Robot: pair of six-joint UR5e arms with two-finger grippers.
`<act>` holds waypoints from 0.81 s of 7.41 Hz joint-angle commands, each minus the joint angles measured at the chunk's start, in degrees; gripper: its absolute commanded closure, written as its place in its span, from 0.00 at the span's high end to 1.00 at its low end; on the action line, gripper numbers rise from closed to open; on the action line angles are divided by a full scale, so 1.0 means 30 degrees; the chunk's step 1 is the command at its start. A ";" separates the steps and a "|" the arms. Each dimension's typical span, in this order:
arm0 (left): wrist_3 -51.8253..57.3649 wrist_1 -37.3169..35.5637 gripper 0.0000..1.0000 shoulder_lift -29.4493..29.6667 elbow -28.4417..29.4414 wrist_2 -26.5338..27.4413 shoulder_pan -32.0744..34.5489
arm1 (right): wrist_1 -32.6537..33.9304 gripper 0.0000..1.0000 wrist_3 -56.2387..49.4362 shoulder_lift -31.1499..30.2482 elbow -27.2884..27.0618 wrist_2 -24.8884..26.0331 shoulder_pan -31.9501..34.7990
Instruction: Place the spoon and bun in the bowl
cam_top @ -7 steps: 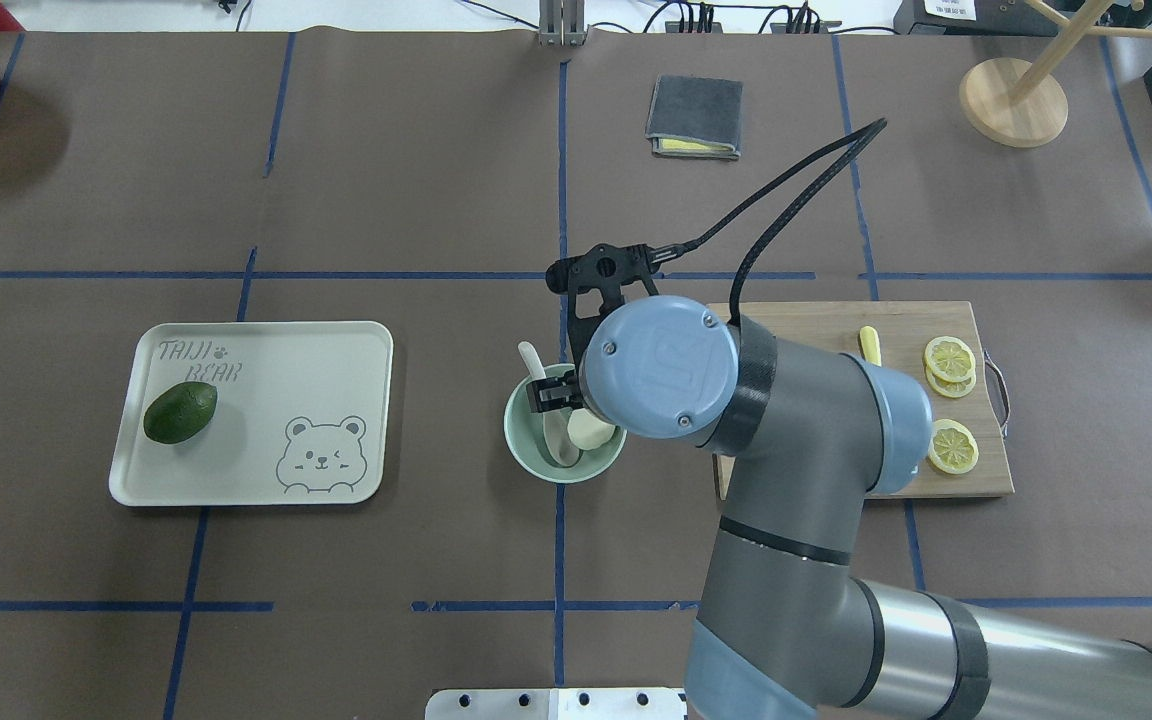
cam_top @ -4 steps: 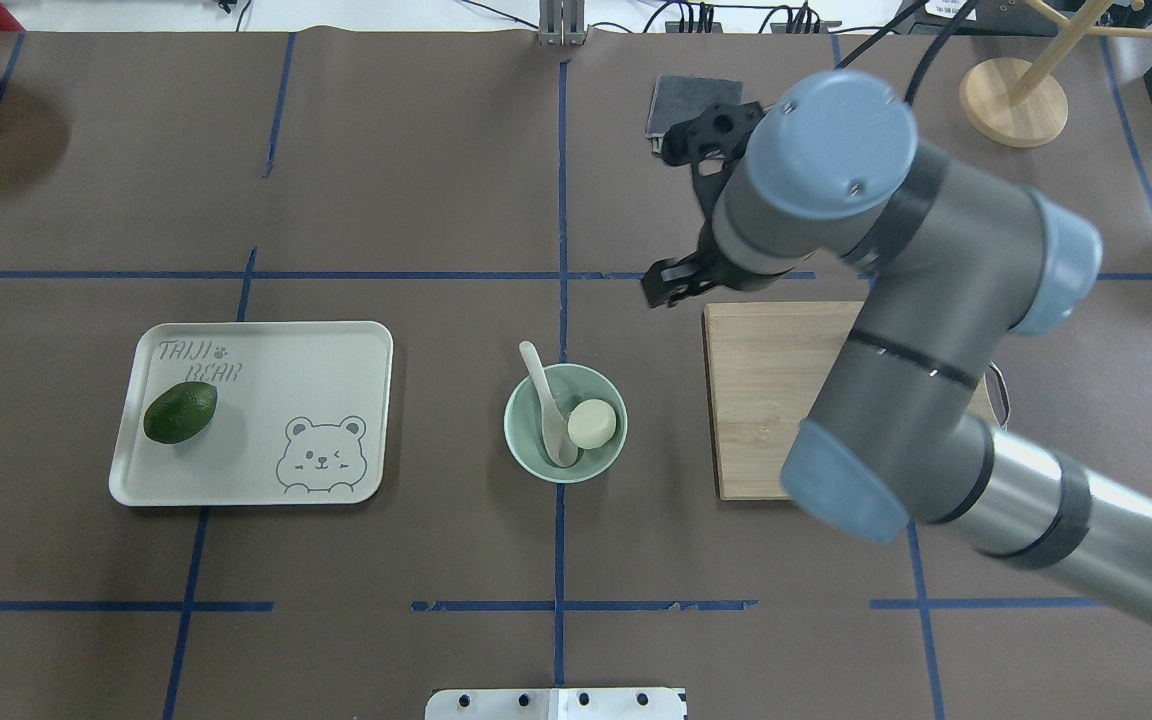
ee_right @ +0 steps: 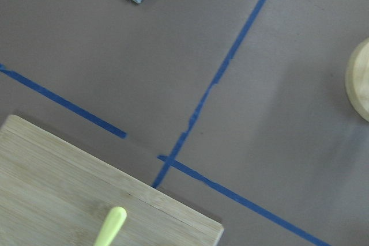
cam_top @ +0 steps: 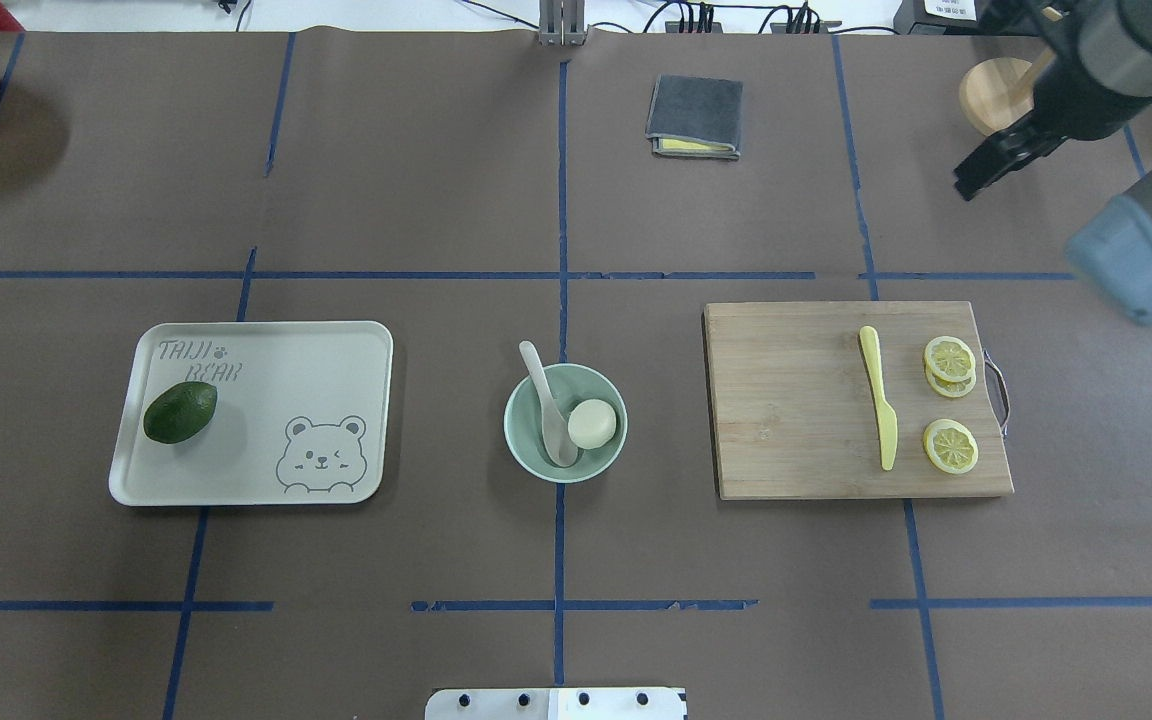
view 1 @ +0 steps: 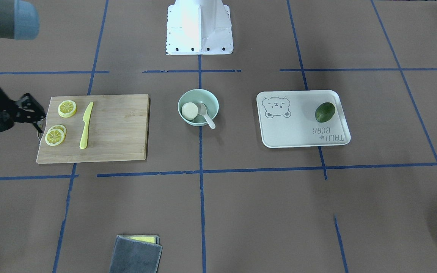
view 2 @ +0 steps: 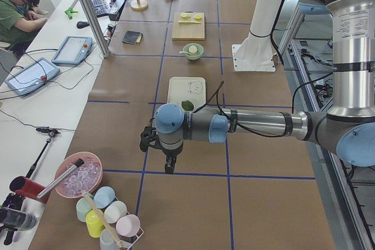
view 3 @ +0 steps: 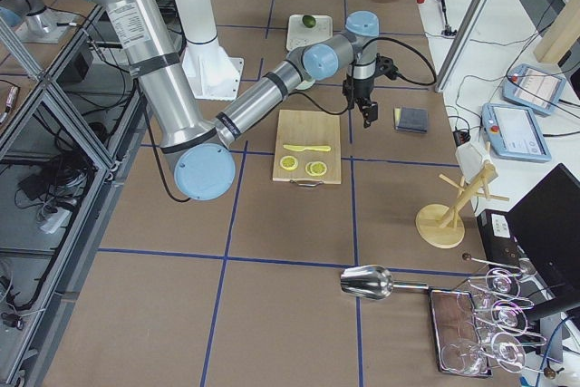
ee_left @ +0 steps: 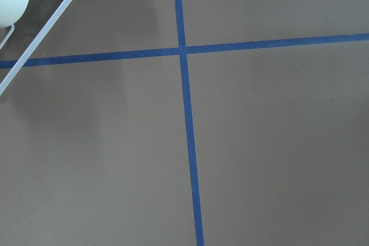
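Observation:
The pale mint-green bowl [cam_top: 521,455] stands at the table's middle; it also shows in the front view [view 1: 211,103]. The white bun [cam_top: 592,423] lies inside it on the right, beside the beige spoon [cam_top: 544,390]. The spoon's scoop rests in the bowl and its handle leans out over the far-left rim. My right gripper [cam_top: 971,180] hangs empty and open high over the far right of the table, well away from the bowl; it also shows in the front view [view 1: 38,117]. My left gripper [view 2: 169,168] shows only in the left side view, far from the bowl, and it is empty, but I cannot tell whether it is open or closed.
A wooden cutting board [cam_top: 796,400] right of the bowl holds a yellow knife [cam_top: 878,395] and lemon slices [cam_top: 950,358]. A white tray [cam_top: 266,350] on the left holds an avocado [cam_top: 180,411]. A folded grey cloth [cam_top: 695,115] and a wooden stand [cam_top: 996,95] lie at the far side.
My right gripper let go of the bun in the bowl, rose and swung away to the far right. The bun and the spoon stay in the bowl.

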State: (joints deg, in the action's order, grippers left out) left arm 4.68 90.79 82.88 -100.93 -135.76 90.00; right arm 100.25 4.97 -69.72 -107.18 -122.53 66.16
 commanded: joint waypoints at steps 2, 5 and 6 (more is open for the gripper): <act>0.0696 -0.0088 1.00 -0.0117 -0.0046 0.0108 0.0000 | -0.0279 1.00 -0.5611 -0.4691 0.0543 -0.1223 0.5122; 0.0695 -0.0089 1.00 -0.0088 -0.0165 0.0254 0.0000 | -0.0369 1.00 -0.5728 -0.7953 0.1623 -0.1403 0.6951; 0.0696 -0.0089 1.00 -0.0088 -0.0107 0.0196 -0.0029 | -0.0369 1.00 -0.5757 -0.8396 0.1626 -0.1810 0.7097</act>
State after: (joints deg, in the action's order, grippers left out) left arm 6.74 90.53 82.60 -101.29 -135.04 89.99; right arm 99.18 -12.17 -92.39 -102.91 -126.87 86.47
